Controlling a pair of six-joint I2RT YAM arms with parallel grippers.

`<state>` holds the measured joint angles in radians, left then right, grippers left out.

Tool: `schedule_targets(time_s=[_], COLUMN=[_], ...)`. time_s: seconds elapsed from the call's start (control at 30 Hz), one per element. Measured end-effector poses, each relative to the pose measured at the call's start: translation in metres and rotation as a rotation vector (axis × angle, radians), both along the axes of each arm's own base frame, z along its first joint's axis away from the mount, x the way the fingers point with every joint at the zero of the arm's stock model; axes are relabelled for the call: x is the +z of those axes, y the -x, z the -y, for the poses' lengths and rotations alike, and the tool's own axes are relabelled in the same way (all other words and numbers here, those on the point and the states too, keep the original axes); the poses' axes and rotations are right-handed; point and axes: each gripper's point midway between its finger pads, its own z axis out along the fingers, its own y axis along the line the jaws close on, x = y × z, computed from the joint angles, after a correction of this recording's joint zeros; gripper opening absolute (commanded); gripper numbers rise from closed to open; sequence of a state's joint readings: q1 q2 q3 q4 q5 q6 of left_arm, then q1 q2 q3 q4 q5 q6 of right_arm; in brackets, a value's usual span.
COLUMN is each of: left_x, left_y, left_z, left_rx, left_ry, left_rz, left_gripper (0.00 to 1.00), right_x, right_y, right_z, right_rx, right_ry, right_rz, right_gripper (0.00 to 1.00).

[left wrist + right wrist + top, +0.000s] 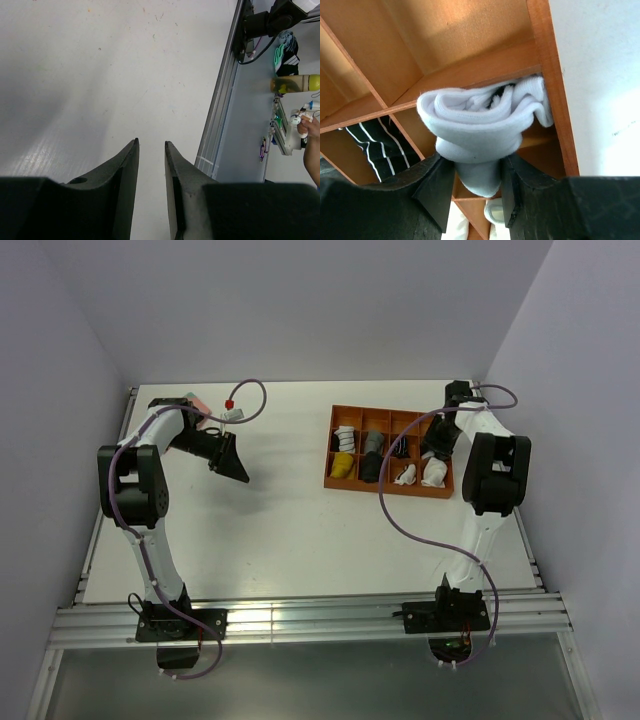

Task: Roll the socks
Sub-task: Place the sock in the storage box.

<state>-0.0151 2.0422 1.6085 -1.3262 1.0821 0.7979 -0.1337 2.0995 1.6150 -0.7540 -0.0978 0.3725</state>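
My right gripper [476, 172] is partly open around a rolled white sock [480, 125] in the far right compartment of the orange tray [470, 67]. A black sock with thin white stripes [377, 145] lies in the compartment to its left. In the top view the right gripper [438, 443] hangs over the tray's right end [365, 409]. My left gripper [230, 462] hovers over the bare table on the left. Its jaws [151, 144] stand narrowly apart with nothing between them. A pink piece of fabric [197, 402] shows behind the left arm, mostly hidden.
The tray holds several rolled socks: a striped one [344, 436], a yellow one [342, 466], a grey one [374, 443], a black one [370, 468] and white ones [406, 476]. The table's metal edge rail [220, 110] runs beside the left gripper. Walls close in on three sides.
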Motion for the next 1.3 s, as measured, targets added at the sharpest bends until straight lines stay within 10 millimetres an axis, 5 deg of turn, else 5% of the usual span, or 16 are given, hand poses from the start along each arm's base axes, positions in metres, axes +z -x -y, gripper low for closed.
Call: schedule_targets(time_s=[0.63, 0.8, 1.17, 1.3], left_x=[-0.001, -0.001, -0.001, -0.001], left_y=[0.000, 0.000, 0.000, 0.000], left_z=[0.000, 0.000, 0.000, 0.000], left_rx=[0.002, 0.004, 0.005, 0.005], left_ry=[-0.008, -0.009, -0.009, -0.010], left_rz=[-0.004, -0.007, -0.009, -0.009], left_gripper=[0.33, 0.32, 0.32, 0.32], right_x=[0.016, 0.015, -0.001, 0.000], right_y=[0.013, 0.015, 0.012, 0.011], right_z=[0.007, 0.008, 0.008, 0.007], right_rx=[-0.008, 0.008, 0.026, 0.024], right_ry=[0.051, 0.095, 0.155, 0.155], right_rz=[-0.027, -0.039, -0.069, -0.066], right_gripper=[0.47, 0.28, 0.30, 0.42])
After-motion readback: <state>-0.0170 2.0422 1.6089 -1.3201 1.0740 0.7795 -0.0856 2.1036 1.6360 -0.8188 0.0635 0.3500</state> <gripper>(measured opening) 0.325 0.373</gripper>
